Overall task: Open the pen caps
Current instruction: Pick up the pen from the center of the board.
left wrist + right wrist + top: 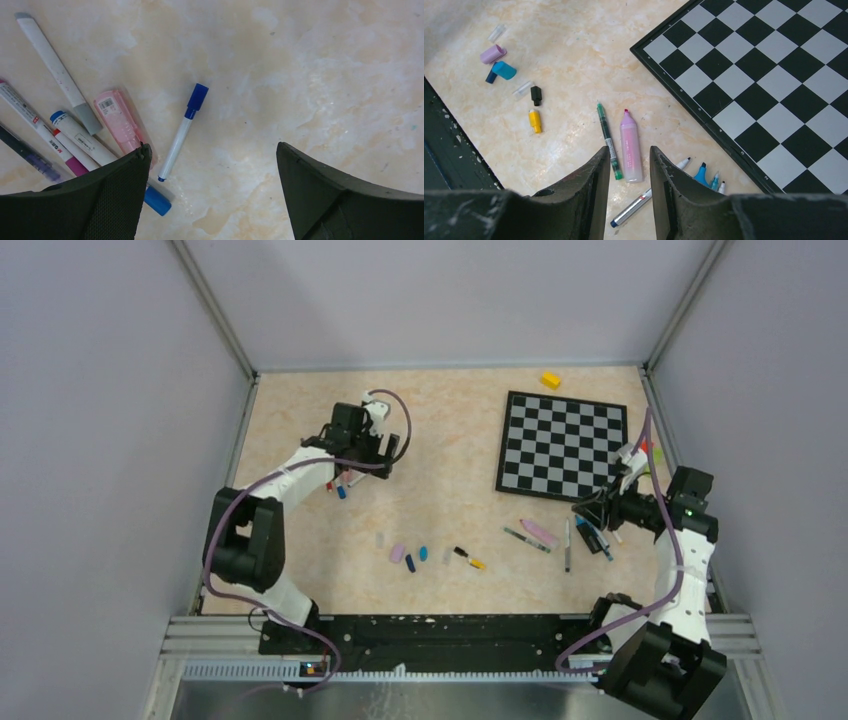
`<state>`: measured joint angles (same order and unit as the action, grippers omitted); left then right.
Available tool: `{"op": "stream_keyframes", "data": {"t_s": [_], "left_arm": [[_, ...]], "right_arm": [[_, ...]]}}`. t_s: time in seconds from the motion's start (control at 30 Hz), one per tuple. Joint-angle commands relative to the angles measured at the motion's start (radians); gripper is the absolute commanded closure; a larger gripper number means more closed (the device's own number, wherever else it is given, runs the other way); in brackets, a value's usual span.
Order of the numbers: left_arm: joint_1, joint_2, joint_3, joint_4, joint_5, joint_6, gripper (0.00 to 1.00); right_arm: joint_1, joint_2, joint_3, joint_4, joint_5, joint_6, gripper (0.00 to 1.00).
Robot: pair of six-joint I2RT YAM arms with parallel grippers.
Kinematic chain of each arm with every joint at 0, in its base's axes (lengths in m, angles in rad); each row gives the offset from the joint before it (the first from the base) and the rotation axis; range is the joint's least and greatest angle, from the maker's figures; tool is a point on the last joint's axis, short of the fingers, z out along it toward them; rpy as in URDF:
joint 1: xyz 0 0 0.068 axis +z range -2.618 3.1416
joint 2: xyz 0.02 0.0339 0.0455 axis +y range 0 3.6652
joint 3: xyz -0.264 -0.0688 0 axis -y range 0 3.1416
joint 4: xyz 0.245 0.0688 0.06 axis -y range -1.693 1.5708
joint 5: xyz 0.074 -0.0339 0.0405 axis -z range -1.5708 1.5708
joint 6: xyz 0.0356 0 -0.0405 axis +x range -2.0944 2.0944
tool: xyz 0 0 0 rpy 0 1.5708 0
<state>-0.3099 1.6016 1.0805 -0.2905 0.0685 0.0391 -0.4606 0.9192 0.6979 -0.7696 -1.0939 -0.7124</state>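
Left wrist view: the left gripper (212, 147) is spread wide, empty, near the blue pen cap (197, 96), which should be centred between the jaws before closing; the right gripper (628, 150) is narrowly parted, empty.

Top ext cam: high, above/behind arm bases, faces down, far off, whole table (450, 440) in frame. L wrist cam: close, looks down past left pincer (212, 146) at pens (182, 132) on table's far-left. R wrist cam: a bit higher, looks down past right pincer (629, 148). It shares chessboard (774, 75) corner and loose pen caps (494, 54) w/ top view.
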Motion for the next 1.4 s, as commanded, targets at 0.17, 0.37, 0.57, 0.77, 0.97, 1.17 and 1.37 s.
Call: {"op": "stream_keyframes", "data": {"t_s": [0.17,0.37,0.57,0.77,0.97,1.17,1.37], "left_arm": [[0.134,0.173,0.143,-0.041,0.199,0.187,0.21],[0.164,0.288,0.246,-0.126,0.278,0.183,0.35],[0.164,0.311,0.249,-0.122,0.278,0.169,0.46],[0.161,0.317,0.238,-0.125,0.245,0.17,0.54],[0.138,0.328,0.235,-0.139,0.184,0.181,0.58],[0.112,0.337,0.237,-0.155,0.13,0.188,0.67],[0.088,0.354,0.24,-0.167,0.097,0.195,0.75]], "right_arm": [[0.022,-0.007,-0.001,0.049,0.024,0.015,0.66],[0.027,-0.005,-0.004,0.055,0.038,0.021,0.66],[0.028,0.001,-0.008,0.06,0.047,0.023,0.66],[0.03,0.003,-0.008,0.061,0.049,0.024,0.66],[0.03,0.004,-0.008,0.062,0.051,0.024,0.66],[0.031,0.003,-0.008,0.061,0.052,0.022,0.66],[0.032,0.002,-0.006,0.059,0.052,0.021,0.66]]}}
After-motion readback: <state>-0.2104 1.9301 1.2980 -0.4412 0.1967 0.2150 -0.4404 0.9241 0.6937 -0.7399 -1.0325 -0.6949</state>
